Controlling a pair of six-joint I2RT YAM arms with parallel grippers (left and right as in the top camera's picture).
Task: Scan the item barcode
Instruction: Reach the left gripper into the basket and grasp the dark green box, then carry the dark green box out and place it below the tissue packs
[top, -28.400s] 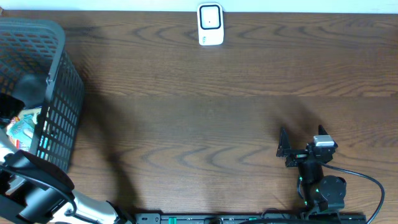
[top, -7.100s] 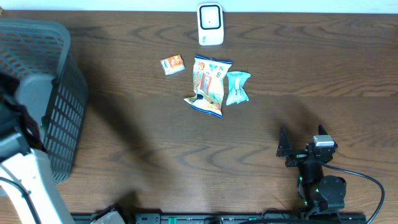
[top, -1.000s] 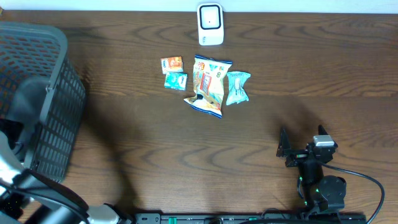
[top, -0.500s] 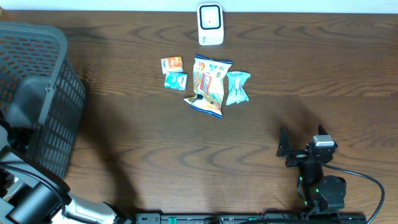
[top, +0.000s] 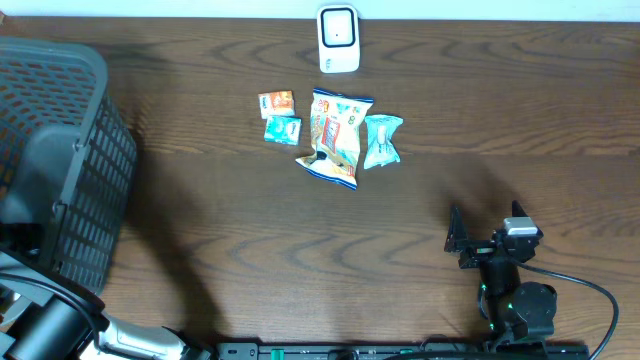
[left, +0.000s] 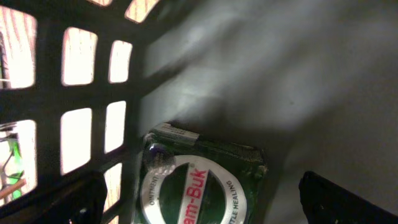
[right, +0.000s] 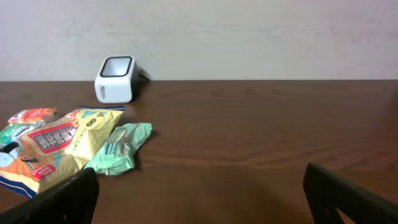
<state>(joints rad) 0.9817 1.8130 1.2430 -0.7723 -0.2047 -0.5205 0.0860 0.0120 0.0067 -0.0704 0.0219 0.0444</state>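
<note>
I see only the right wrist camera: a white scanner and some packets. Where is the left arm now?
Observer: The left tool is down inside the dark basket at the left end of the table, and it is open.
Operator: Is anything in that basket?
Observer: Yes, one green box with a round white label lies on its floor, under the tool, not gripped.
Operator: How many items lie by the scanner?
Observer: Four; a small teal packet lies right beside the orange one.

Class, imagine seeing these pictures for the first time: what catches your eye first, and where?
Bright crinkly snack packets lie clustered before the small white box-shaped scanner at the far edge. A big dark plastic mesh basket fills the left side, a green round-labelled pack inside it.
</note>
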